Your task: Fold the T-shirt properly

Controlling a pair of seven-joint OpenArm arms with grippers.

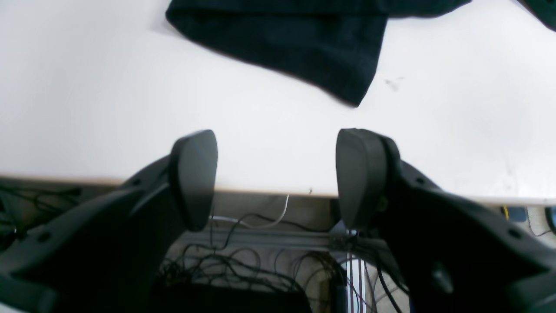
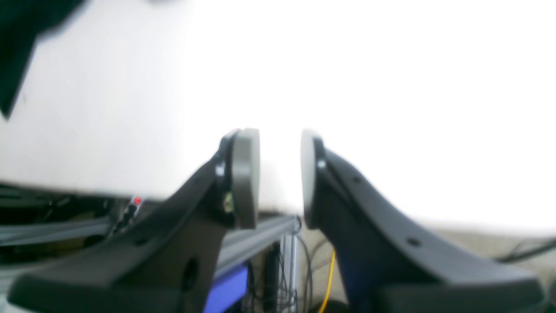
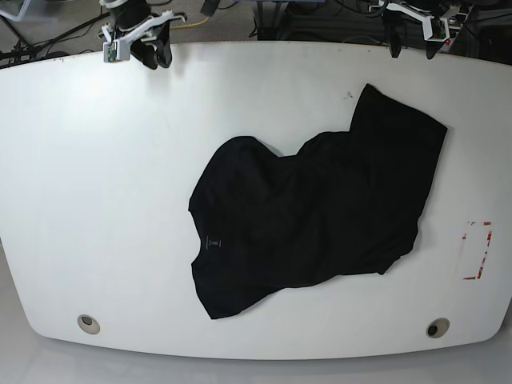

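The black T-shirt [image 3: 320, 216] lies crumpled and partly spread on the middle of the white table [image 3: 96, 200], with its small label [image 3: 214, 242] near the neckline on the left. My left gripper [image 3: 412, 48] hovers at the far right edge of the table. It is open and empty, a short way from a sleeve of the T-shirt [image 1: 304, 39]. In the left wrist view the left gripper [image 1: 276, 139] shows wide-apart jaws. My right gripper [image 3: 152, 54] hangs over the far left edge. In its own view the right gripper [image 2: 280, 139] stands narrowly open with nothing in it, and a T-shirt [image 2: 17, 34] corner shows at the top left.
Red tape marks [image 3: 478, 250] sit near the table's right edge. Two round holes [image 3: 89, 323] [image 3: 437, 328] lie near the front edge. Cables [image 1: 243, 261] and a metal rail [image 2: 260, 243] hang beyond the far edge, under both grippers.
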